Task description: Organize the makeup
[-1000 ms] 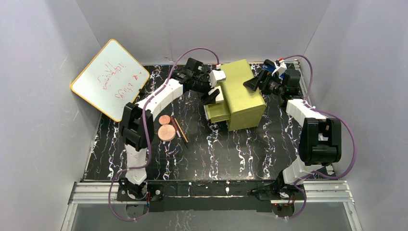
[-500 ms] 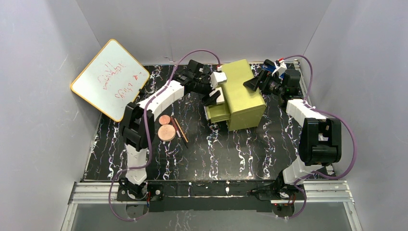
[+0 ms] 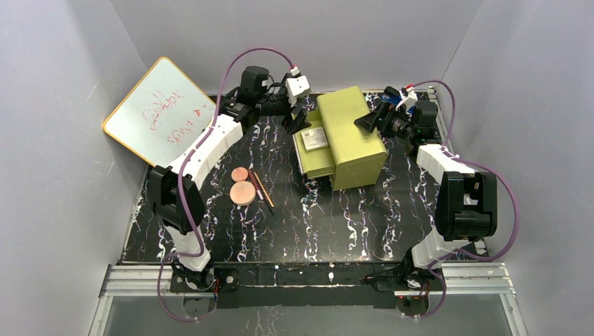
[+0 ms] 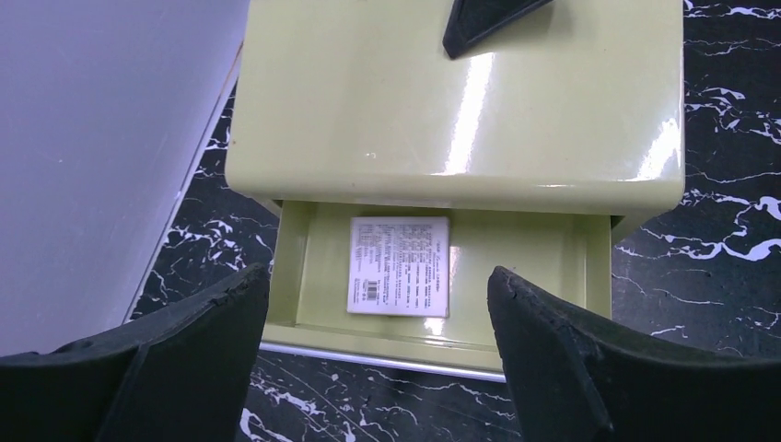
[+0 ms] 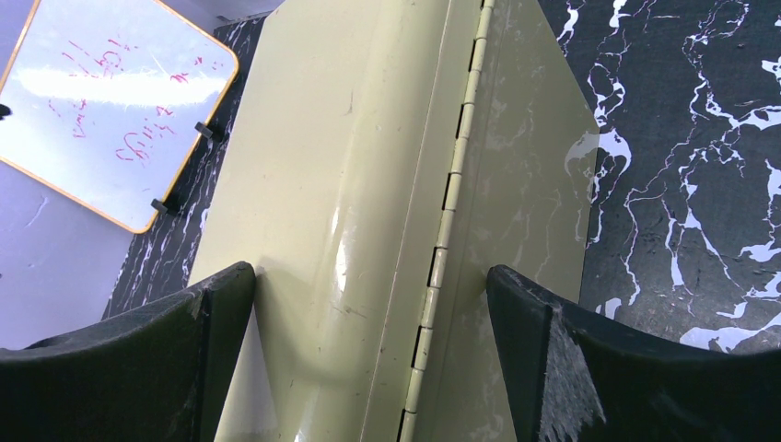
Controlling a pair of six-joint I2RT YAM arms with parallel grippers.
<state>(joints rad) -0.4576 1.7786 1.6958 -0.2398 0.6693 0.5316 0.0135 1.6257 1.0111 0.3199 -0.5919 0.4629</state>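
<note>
The small white square palette (image 4: pixel 399 265) now lies flat inside the open drawer (image 4: pixel 304 276) of the large glossy yellow-green box (image 3: pixel 350 136), label side up, free of any contact. A second ago the left claw (image 3: pixel 297 120) was low over that drawer. It has since lifted and pulled back toward the far left corner, with its jaws spread wider and nothing between them. That reads as a finished drop: one piece of the makeup is stowed.

The rest is untouched on the black marbled counter (image 3: pixel 350 217), well to the near left of the box. The larger copper-pink disc (image 3: pixel 242 193) lies just beside the smaller copper-pink disc (image 3: pixel 240 174). The two thin brown-orange pencil sticks (image 3: pixel 261 187) lie slanted along their right side.

The right claw (image 3: pixel 368 120) has not moved. Its jaws stand apart, straddling the hinged back edge of the box, with one fingertip resting on the lid, and it seems to be bracing the box.

The drawer stays open, so the left arm's likely next job is to swing down to the discs or sticks. The yellow-rimmed whiteboard (image 3: pixel 160 115) leans at the far left, uninvolved.
</note>
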